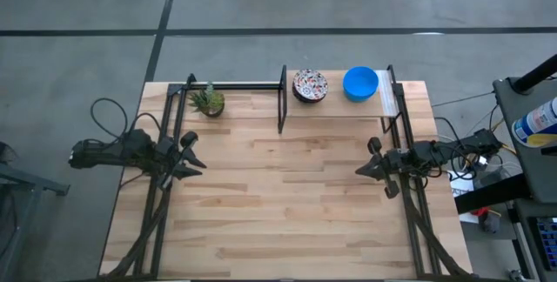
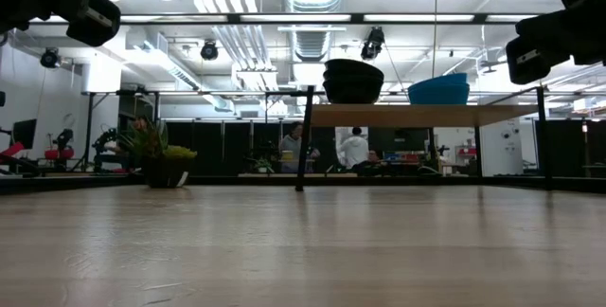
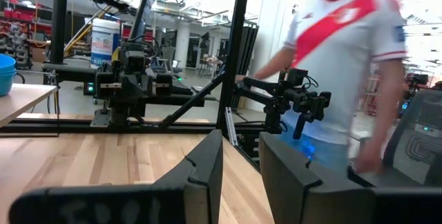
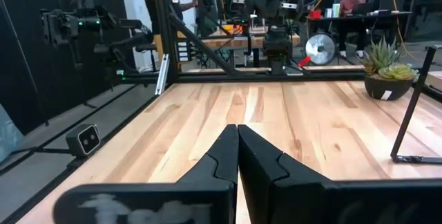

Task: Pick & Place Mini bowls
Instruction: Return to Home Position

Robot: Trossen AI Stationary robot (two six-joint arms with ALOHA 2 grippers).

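Observation:
The mini bowls stand on a raised wooden shelf [image 1: 338,106] at the table's far right. A stack of floral-speckled bowls [image 1: 310,85] is on its left part, and it shows dark in the low view [image 2: 353,80]. Bright blue bowls [image 1: 360,83] [image 2: 438,90] are stacked to its right; a blue rim [image 3: 5,72] also shows in the left wrist view. My left gripper [image 1: 200,154] [image 3: 242,137] hovers at the table's left side, narrowly open and holding nothing. My right gripper [image 1: 357,171] [image 4: 238,128] hovers at the right side, shut and holding nothing. Both point toward the table's middle.
A small potted green plant [image 1: 208,101] [image 2: 161,160] [image 4: 384,72] sits at the far left. The shelf's black frame and legs [image 1: 282,99] [image 4: 411,124] stand mid-far. A person in a white shirt with a red stripe [image 3: 345,58] stands beyond the right edge. Bare wood [image 1: 278,204] lies between the arms.

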